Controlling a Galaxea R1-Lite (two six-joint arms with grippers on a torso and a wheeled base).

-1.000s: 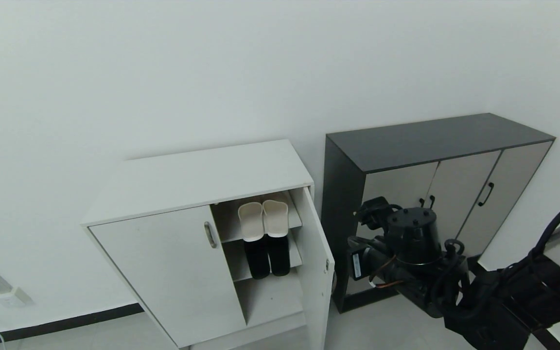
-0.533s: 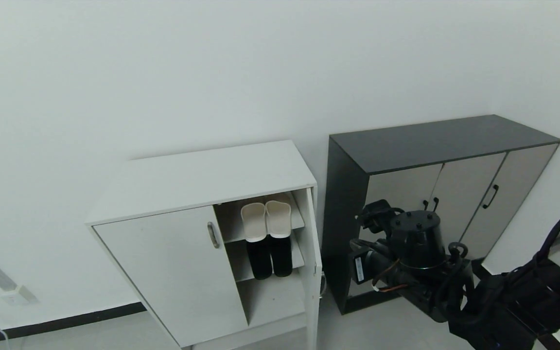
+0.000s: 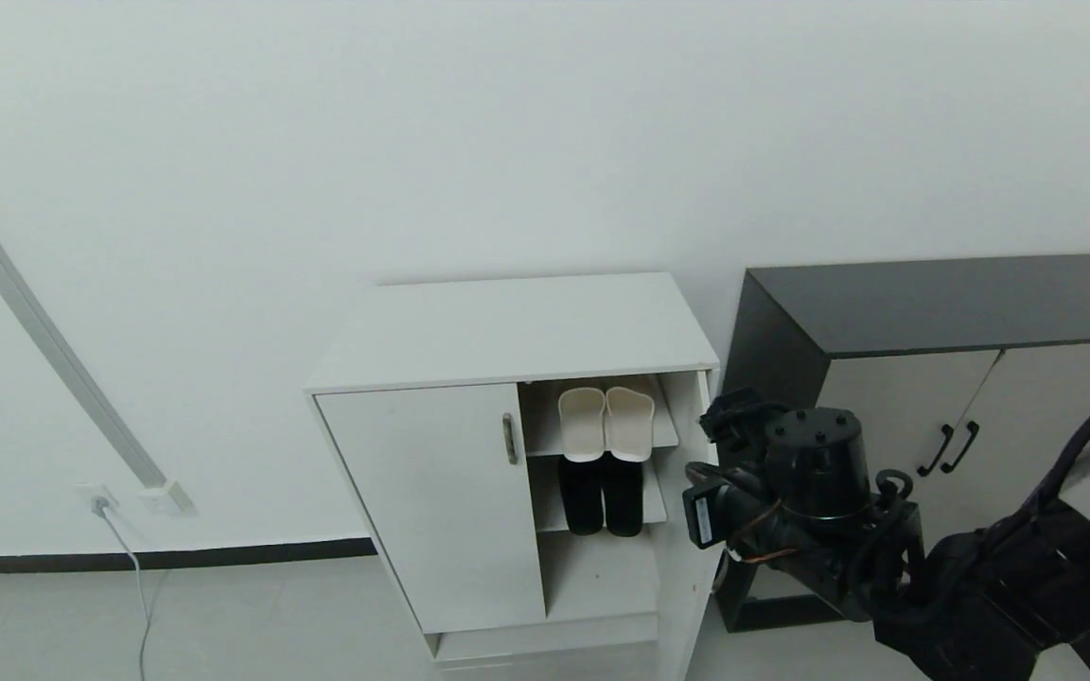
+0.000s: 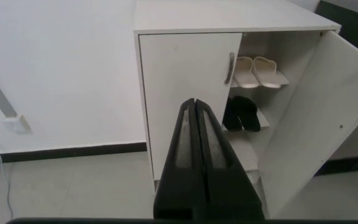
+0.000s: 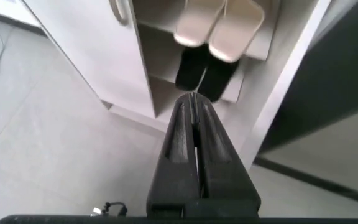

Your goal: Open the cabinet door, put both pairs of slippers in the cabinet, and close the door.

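Both pairs look stowed: the white slippers [image 3: 606, 423] lie on the upper shelf [image 3: 664, 437] of the white cabinet [image 3: 507, 326], the black slippers [image 3: 602, 494] on the shelf below [image 3: 655, 513], heels at the near edge. What is left, I judge, is shutting the right-hand door [image 4: 328, 118], which stands swung out toward the near side. The right gripper [image 5: 194, 98], fingers pressed together, sits near that door. It would do best to press flat on the outer face close to the free edge and sweep leftward in an arc, keeping off the dark cabinet [image 3: 933, 303] to the right. The left gripper [image 4: 195, 101] is likewise closed and empty. Against a second ago the whole head view has swung, so the camera moved. The slippers keep their shelves.
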